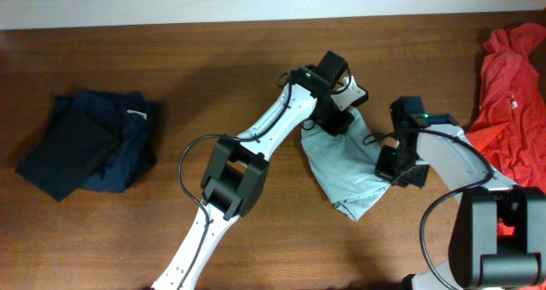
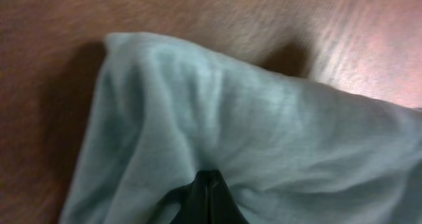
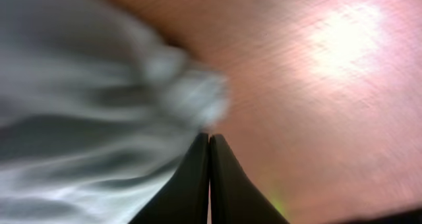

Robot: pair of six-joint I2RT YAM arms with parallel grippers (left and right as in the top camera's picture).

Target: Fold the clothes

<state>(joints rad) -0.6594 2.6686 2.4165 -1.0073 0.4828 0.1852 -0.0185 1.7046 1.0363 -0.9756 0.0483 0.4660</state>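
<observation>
The pale grey-blue T-shirt (image 1: 345, 172) lies bunched and partly folded on the wooden table, right of centre. My left gripper (image 1: 335, 122) is at its far edge. In the left wrist view the jaws (image 2: 208, 178) are shut, with the shirt's cloth (image 2: 250, 112) puckering in towards their tip. My right gripper (image 1: 392, 169) is at the shirt's right edge. In the right wrist view its jaws (image 3: 209, 140) are shut at a bunched corner of the blurred cloth (image 3: 79, 118), with bare table to the right.
A dark navy garment (image 1: 85, 141) lies folded at the left of the table (image 1: 256, 60). A red-orange garment (image 1: 512, 102) lies crumpled at the right edge, close behind my right arm.
</observation>
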